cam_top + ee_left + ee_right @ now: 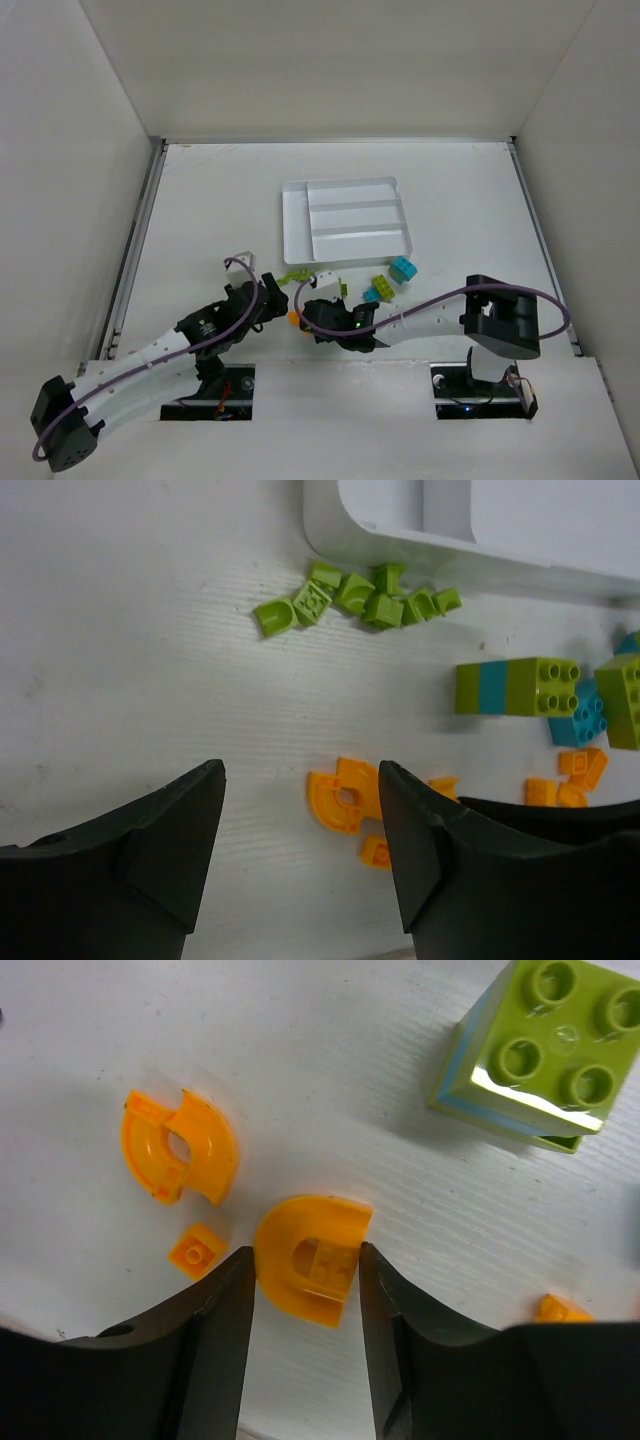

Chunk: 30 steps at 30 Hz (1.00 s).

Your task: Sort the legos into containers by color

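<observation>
My right gripper (305,1282) has its fingers against both sides of an orange arched lego (300,1250) that lies on the table. An orange curved piece (180,1150) and a tiny orange square (197,1250) lie to its left. My left gripper (300,820) is open above bare table, with another view of the orange curved piece (340,795) just beside its right finger. Several lime legos (360,592) lie clustered in front of the white tray (400,530). In the top view both grippers meet near the orange pieces (294,318), below the tray (292,225), whose compartments hold nothing.
A lime and teal stacked brick (515,687) and a teal brick (580,720) lie to the right, also seen as a teal brick (402,268) in the top view. The white camera mount on my left gripper sits left of the lime pile. Walls enclose the table.
</observation>
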Each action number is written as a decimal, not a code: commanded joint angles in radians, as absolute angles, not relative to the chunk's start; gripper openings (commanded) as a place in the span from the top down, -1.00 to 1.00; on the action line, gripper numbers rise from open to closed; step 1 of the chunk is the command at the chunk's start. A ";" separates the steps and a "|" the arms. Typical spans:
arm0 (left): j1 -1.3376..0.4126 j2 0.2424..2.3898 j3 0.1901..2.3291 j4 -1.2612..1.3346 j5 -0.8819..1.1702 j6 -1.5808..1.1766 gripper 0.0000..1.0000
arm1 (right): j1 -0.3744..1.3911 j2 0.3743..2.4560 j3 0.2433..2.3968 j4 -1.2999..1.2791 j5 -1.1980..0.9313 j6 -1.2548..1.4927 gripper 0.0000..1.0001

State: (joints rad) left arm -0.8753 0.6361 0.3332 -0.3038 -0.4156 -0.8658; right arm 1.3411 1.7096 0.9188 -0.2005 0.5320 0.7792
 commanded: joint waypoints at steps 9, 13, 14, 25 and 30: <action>-1.053 0.788 0.371 -0.278 -0.452 -0.868 -0.23 | 1.335 1.431 0.867 -0.219 0.586 0.775 0.26; -1.087 0.873 0.405 -0.272 -0.489 -0.880 -0.20 | 1.283 1.309 0.812 -0.244 0.592 0.769 0.26; -1.094 0.893 0.411 -0.264 -0.497 -0.887 -0.20 | 1.262 1.277 0.795 -0.245 0.592 0.762 0.26; -1.162 0.954 0.417 -0.239 -0.563 -0.973 -0.03 | 0.896 1.195 0.802 -0.034 0.450 0.523 0.26; -1.179 0.925 0.408 -0.253 -0.575 -1.002 0.14 | 0.730 1.391 0.937 0.083 0.316 0.453 0.26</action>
State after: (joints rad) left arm -1.1664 0.9474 0.3859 -0.2508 -0.5365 -0.9443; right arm 0.7830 1.3048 0.8371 -0.0647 0.4183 0.5354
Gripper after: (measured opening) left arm 0.460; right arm 0.481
